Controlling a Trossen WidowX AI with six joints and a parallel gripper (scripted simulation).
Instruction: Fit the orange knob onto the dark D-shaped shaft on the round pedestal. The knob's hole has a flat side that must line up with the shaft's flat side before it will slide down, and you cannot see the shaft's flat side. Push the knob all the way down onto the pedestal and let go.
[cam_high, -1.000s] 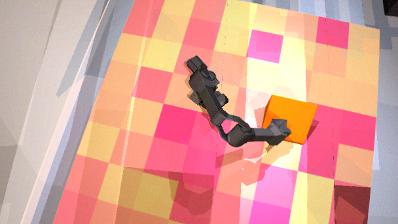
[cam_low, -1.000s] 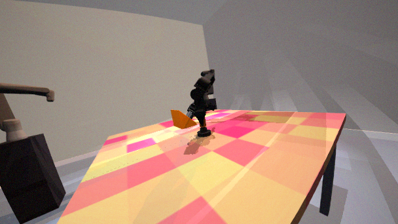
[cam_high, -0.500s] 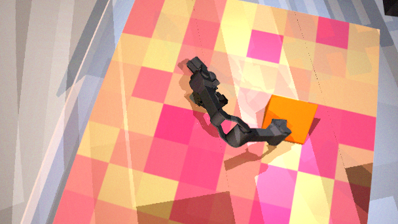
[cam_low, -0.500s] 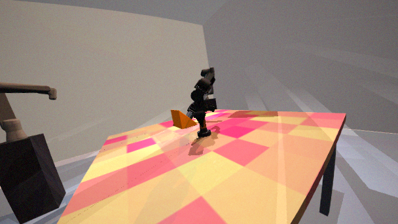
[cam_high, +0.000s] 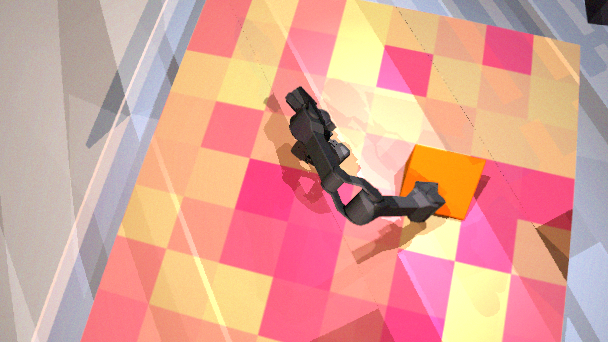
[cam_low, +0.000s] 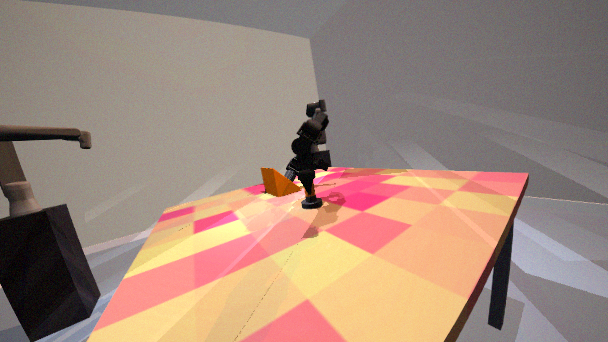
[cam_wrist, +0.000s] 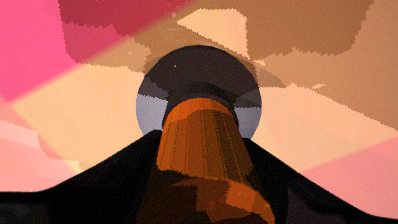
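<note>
The orange knob (cam_low: 313, 191) (cam_wrist: 204, 137) is between the fingers of my gripper (cam_wrist: 200, 141), which is shut on it. It stands roughly upright over the dark round pedestal (cam_low: 312, 203) (cam_wrist: 200, 62). In the wrist view the knob's lower end meets a dark raised part in the middle of the pedestal. The shaft is not visible, and I cannot tell whether a small gap is left under the knob. The flat side of the hole is hidden. In the top view the arm covers the knob and pedestal.
An orange wedge-shaped block (cam_high: 450, 175) (cam_low: 276, 183) stands on the checkered table (cam_high: 195, 270) (cam_low: 300, 265), beside one end of the dark arm (cam_high: 320, 145). Another arm on a dark stand (cam_low: 45, 270) is off the table at the left in the exterior view.
</note>
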